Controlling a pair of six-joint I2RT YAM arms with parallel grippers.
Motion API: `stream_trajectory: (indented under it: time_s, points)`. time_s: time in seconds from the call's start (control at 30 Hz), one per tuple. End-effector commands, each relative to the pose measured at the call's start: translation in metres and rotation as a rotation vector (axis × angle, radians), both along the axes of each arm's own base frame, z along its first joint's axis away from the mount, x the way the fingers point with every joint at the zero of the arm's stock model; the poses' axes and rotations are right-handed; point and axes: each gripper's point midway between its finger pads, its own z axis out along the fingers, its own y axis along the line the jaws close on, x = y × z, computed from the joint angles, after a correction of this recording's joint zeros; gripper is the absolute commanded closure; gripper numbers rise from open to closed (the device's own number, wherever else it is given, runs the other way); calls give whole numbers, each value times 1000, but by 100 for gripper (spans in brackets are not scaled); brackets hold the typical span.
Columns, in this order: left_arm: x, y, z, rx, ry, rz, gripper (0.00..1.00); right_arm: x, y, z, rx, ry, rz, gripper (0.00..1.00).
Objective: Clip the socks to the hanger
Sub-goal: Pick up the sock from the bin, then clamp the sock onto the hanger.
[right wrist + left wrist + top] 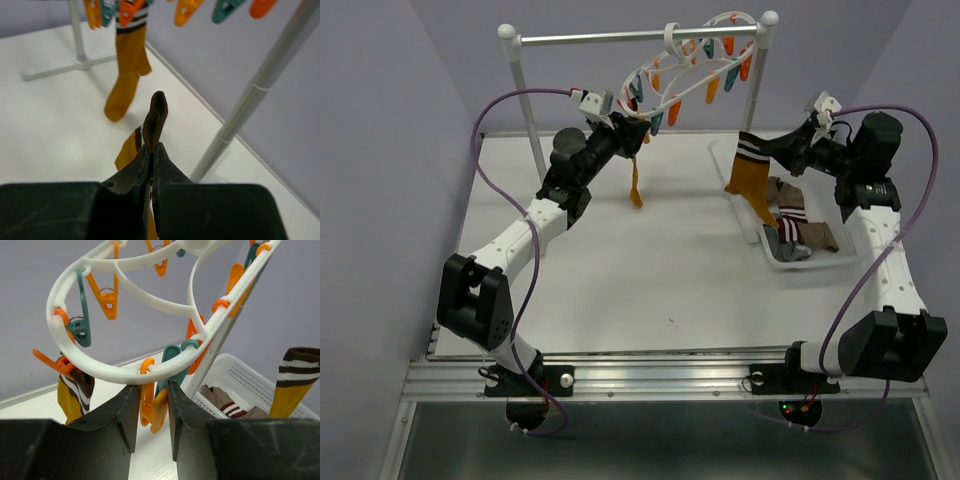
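Seen from above, the white plastic oval ring hanger (692, 62), hung with orange and teal clips, sits on the silver metal rail (620, 39) on white posts, at twelve o'clock of the white table (620, 290). The left gripper (628, 122) reaches up to the ring's low end at its seven o'clock; how its jaws stand cannot be told from here. Just below, toward six o'clock, a clipped mustard-orange fabric sock (636, 187) dangles from the ring. At one o'clock of the table the right gripper (770, 145) holds up a second mustard-orange sock with a dark and white striped cuff (752, 185) by that cuff, over the ten o'clock corner of the white plastic mesh basket (820, 262), where brown, grey and striped socks (805, 232) lie heaped. In the left wrist view the left gripper (151, 415) stands narrow, its fingers pressed on both sides of an orange plastic clip (152, 407) hanging from the ring's near rim. The clipped sock hangs at nine o'clock, the second sock at three o'clock above the basket. In the right wrist view the right gripper (152, 152) is closed tight on a dark brown fold of cuff standing up at twelve o'clock. Mustard fabric shows below at seven o'clock. The clipped sock hangs at eleven o'clock under a row of clips.
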Motion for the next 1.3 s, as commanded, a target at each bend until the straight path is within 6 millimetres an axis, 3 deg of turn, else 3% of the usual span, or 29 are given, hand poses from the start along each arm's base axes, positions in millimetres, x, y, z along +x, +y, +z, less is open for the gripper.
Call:
stream_trajectory:
  time_s: [0.0,0.1,0.13,0.17,0.23,0.27,0.37,0.5,0.7,0.83,1.03,1.27]
  points:
    - [-18,-7,41,-29,-93,-81,100,-38,46,27,78,41,278,99]
    - [-20,-8,42,-29,-96,-93,100,-32,67,17,82,72,302,99]
    - [-20,-8,42,-30,-92,-97,100,-35,85,16,93,99,333,99]
    - [-21,-8,42,-31,-91,-103,100,-24,91,7,104,142,317,99]
    - [-23,-9,43,-36,-88,-126,100,-28,112,10,125,192,398,99]
    - [-24,-10,42,-33,-87,-139,100,-21,118,0,135,235,426,99]
    - [-26,-9,43,-44,-77,-159,100,-18,132,5,179,258,480,99]
    - [-27,-7,44,-55,-59,-197,100,-16,151,-9,173,260,548,99]
    - [-22,-7,44,-66,-20,-234,100,-5,172,-18,172,250,616,99]
    - [-15,-5,41,-76,17,-229,100,12,180,-22,183,246,591,99]
    - [-12,-5,37,-63,26,-229,100,15,188,-10,231,244,632,99]
    - [-17,-8,37,-53,22,-255,100,19,195,-9,247,246,662,99]
